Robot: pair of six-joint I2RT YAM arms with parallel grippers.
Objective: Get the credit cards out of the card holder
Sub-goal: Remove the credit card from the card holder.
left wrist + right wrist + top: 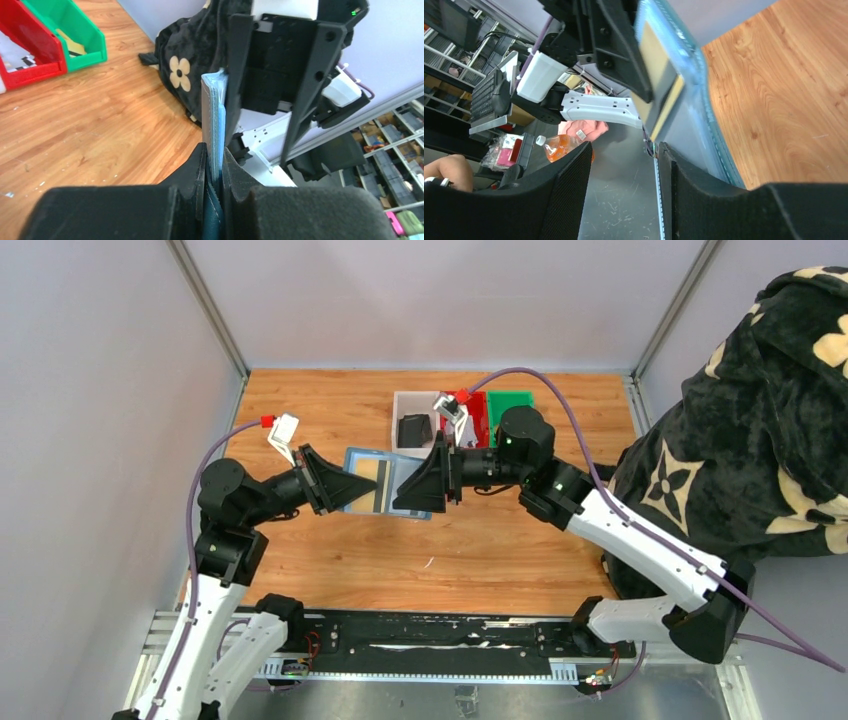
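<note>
Jaws of the left gripper (214, 150) clamp the card holder (212, 100); those of the right gripper (624, 147) stand apart.

The 2 arms reach inward, left pincer (214, 162) clamped, right pincer (625, 152) spread.

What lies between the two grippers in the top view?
The open card holder: the left gripper is shut on one edge, the right gripper stands open at the other. The top view shows it.
</note>
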